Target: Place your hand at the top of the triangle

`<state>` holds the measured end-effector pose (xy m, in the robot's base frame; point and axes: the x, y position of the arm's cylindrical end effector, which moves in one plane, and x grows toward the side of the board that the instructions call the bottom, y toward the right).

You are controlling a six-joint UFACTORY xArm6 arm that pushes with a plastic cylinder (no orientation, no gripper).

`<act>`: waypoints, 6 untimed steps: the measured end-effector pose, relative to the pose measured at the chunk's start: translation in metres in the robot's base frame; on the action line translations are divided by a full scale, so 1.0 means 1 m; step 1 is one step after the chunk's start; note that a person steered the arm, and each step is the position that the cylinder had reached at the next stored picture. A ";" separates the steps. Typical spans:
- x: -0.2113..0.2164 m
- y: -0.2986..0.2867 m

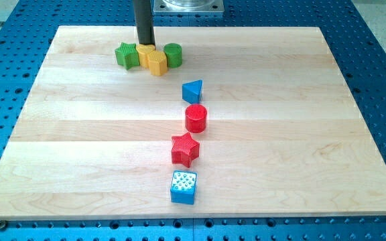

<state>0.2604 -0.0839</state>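
Observation:
A blue triangle block (pixel 192 91) lies midway across the board, in the upper half. My tip (pixel 145 47) is far up and to the left of it, at the view's top, just behind a yellow block (pixel 145 56). That yellow block sits in a tight cluster with a green star (pixel 126 55), a yellow hexagon (pixel 157 63) and a green cylinder (pixel 173 54). The rod rises out of the view's top edge.
Below the triangle, in a column down the board, stand a red cylinder (pixel 196 118), a red star (pixel 185 148) and a blue cube (pixel 183 187) with a white dotted top. The wooden board (pixel 79 147) rests on a blue perforated table.

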 end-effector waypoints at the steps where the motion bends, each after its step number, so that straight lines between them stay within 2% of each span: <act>1: -0.051 0.053; 2: -0.042 0.138; 3: 0.027 0.141; 4: 0.028 0.107; 6: 0.028 0.099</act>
